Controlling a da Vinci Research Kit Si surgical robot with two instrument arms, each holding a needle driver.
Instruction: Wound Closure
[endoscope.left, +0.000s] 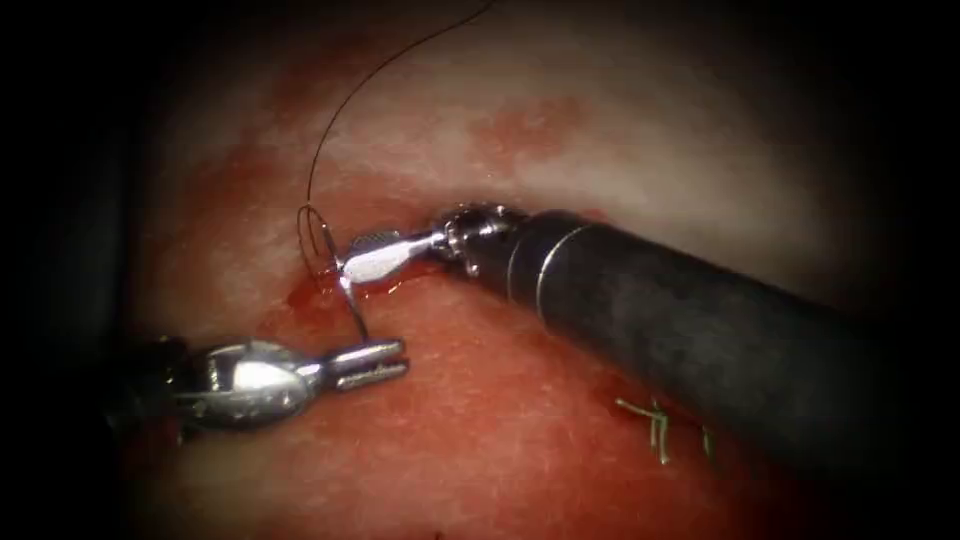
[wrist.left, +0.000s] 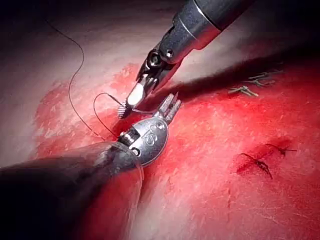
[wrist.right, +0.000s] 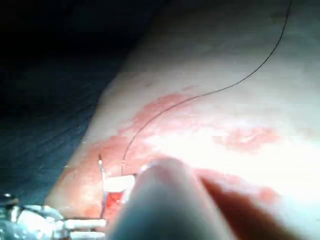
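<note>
the needle (endoscope.left: 340, 268) is held above the tissue (endoscope.left: 520, 420) left of centre in the endoscope frame, at the left end of the cut (endoscope.left: 440, 262). its curved body arcs up clear of the wet red surface and its lower end slants down into the left hand's jaws. the right hand (endoscope.left: 372, 255), reaching in from the right on its dark shaft, has its jaws open at the needle near the middle of its curve. the thread (endoscope.left: 375, 80) leaves the needle's upper end, loops once beside it and runs up to the top edge of the frame. the left hand (endoscope.left: 385, 362) sits just below the needle, at lower left, its jaws slightly parted and grasping the needle's lower end. red fluid (endoscope.left: 305, 295) pools below the needle. cut ends of thread (endoscope.left: 655, 425) lie on the tissue at lower right, beside the shaft.
</note>
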